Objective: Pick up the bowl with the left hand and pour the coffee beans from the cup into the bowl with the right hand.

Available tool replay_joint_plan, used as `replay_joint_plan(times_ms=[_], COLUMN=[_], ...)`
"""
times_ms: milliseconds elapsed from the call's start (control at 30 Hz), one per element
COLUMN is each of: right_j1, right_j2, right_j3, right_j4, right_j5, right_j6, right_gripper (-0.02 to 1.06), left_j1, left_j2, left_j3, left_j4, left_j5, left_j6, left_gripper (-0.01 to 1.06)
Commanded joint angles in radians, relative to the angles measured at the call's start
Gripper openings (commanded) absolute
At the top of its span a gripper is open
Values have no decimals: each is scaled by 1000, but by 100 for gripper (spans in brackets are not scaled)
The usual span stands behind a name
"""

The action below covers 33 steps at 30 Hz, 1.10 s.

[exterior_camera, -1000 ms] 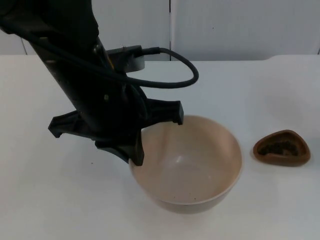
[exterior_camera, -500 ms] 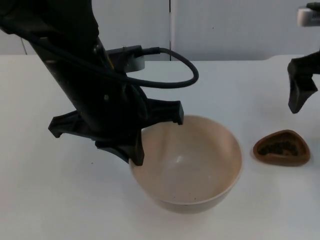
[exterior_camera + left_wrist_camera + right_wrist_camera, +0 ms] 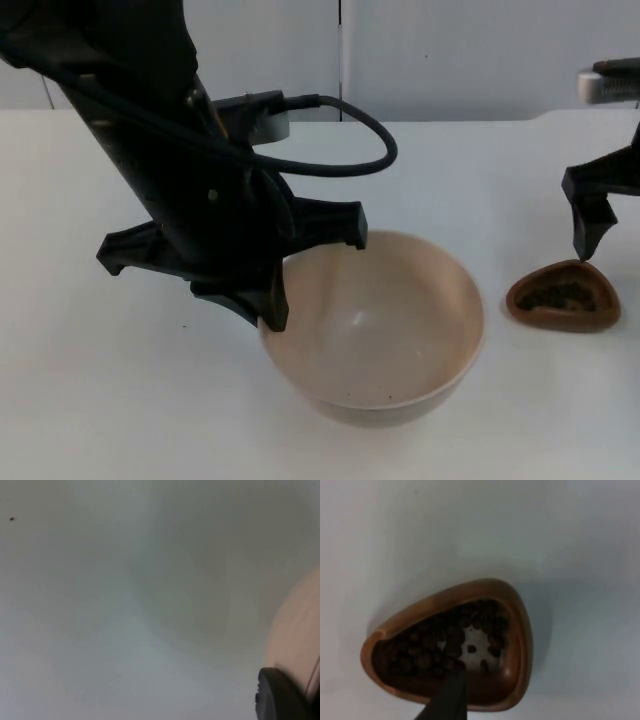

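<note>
A large beige bowl (image 3: 385,330) is at the middle of the table, with a few dark specks inside. My left gripper (image 3: 272,300) is shut on its left rim; in the left wrist view one black fingertip (image 3: 280,695) lies against the bowl's outer wall (image 3: 295,635), which casts a shadow on the table. A brown three-cornered cup (image 3: 562,297) holding coffee beans (image 3: 445,645) stands to the right of the bowl. My right gripper (image 3: 612,238) hangs open just above the cup's far side, one fingertip (image 3: 449,692) over its rim.
The white table (image 3: 500,170) runs back to the grey partition wall (image 3: 450,50). The left arm (image 3: 170,150) rises toward the upper left.
The right gripper came in from the right edge and dropped toward the cup, shifting slightly left. The left arm, bowl and cup have not moved.
</note>
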Motion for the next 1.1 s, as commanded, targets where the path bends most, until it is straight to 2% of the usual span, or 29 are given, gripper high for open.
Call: replay_joint_plan(times_ms=[0,367,767,1067], right_j1=[6,6,6,6], right_j2=[19,79,130,153], right_j3=[-4,-4,-2,-2], right_j4=[-6,-8,-13,-32], right_j5=[-20,-90,-99,-111], right_j6=[6,14,17,32], right_gripper=[100,92,89,82], left_j1=[-6,-6,-6,-6], left_j2=[-12,-12,-12,-10], left_j3=[4,4,4,4], left_j4=[-1,-1,-3,-3], left_j5=[-1,-5,-10,-10], left_j6=[-3,-3,-3,-3], left_gripper=[0,0,0,0])
